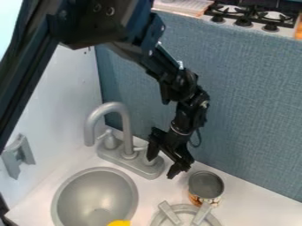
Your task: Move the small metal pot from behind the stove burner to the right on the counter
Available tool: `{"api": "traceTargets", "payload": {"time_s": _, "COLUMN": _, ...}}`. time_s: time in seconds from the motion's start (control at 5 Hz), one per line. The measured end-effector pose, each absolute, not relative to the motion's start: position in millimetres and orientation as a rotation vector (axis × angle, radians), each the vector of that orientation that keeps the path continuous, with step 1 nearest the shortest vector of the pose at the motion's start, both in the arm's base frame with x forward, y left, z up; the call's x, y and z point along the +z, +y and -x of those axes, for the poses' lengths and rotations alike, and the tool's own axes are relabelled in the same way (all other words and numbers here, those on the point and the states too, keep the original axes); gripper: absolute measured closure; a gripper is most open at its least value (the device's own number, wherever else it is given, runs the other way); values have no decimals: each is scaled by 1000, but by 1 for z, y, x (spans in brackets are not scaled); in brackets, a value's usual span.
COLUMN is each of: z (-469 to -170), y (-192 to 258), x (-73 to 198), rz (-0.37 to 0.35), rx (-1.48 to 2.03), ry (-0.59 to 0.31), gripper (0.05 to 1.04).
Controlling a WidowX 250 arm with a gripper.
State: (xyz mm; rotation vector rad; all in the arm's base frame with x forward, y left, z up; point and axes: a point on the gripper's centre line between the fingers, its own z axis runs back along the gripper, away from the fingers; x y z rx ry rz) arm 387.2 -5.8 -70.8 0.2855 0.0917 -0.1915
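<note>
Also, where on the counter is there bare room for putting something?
The counter looks bare right of the can, with a small patch between can and sink. Crowded: around faucet and gripper, and near the grey bars by the can.

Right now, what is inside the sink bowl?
Inside the sink bowl, part of a round grey drain shows. Beside it is a yellow thing, cut off by the picture's lower edge; its full shape and whatever it covers cannot be seen.
</note>
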Motion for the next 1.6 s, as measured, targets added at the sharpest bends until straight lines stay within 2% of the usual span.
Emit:
{"api": "traceTargets", "payload": {"time_s": 0.4, "z": -390, "y": -27, "x": -86, "rz": -246, "rx": -242, "ry": 70, "gripper": 83}}
{"api": "traceTargets", "payload": {"time_s": 0.6, "z": -391, "y": -41, "x": -95, "rz": -163, "rx": -244, "ry": 16, "gripper": 83}}
{"api": "traceTargets", "payload": {"time_s": 0.8, "z": -388, "y": -78, "x": -99, "rz": -45, "rx": -276, "ry": -33, "gripper": 83}}
{"api": "traceTargets", "payload": {"time_s": 1.0, "z": -391, "y": -112, "x": -89, "rz": 54, "rx": -293, "ry": -100, "gripper": 83}}
{"api": "traceTargets", "payload": {"time_s": 1.2, "z": -391, "y": -127, "x": -85, "rz": 104, "rx": -296, "ry": -138, "gripper": 83}}
{"api": "traceTargets", "payload": {"time_s": 1.6, "z": -389, "y": -145, "x": -84, "rz": 170, "rx": -313, "ry": -156, "gripper": 83}}
